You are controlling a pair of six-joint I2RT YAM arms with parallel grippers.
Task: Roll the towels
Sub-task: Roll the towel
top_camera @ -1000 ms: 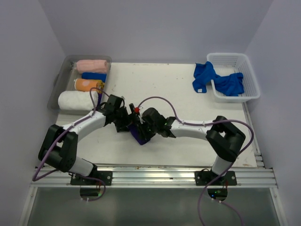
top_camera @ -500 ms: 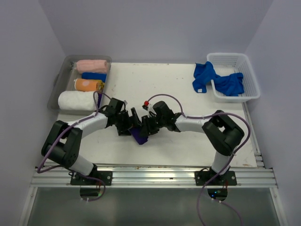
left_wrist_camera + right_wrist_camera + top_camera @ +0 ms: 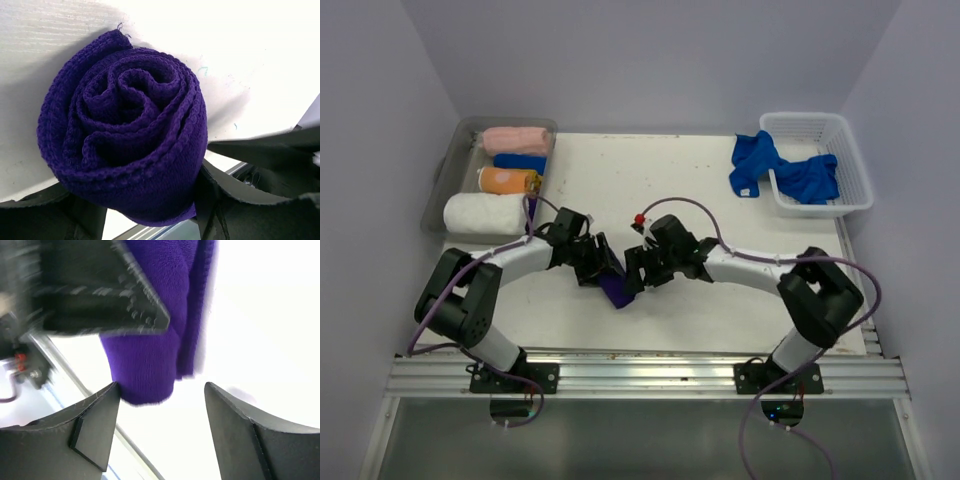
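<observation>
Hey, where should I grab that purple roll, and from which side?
Pinch the roll across its round body, coming in from the spiral end with a finger on each curved side, as the left hand does. The outer layer ends in a loose edge, so squeezing the sides should keep it wound. Pulling that edge would probably unroll it.

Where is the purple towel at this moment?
In the top view the purple towel, rolled, is near the table's middle, between the left gripper and the right gripper; the left wrist view shows the roll between the left fingers.
</observation>
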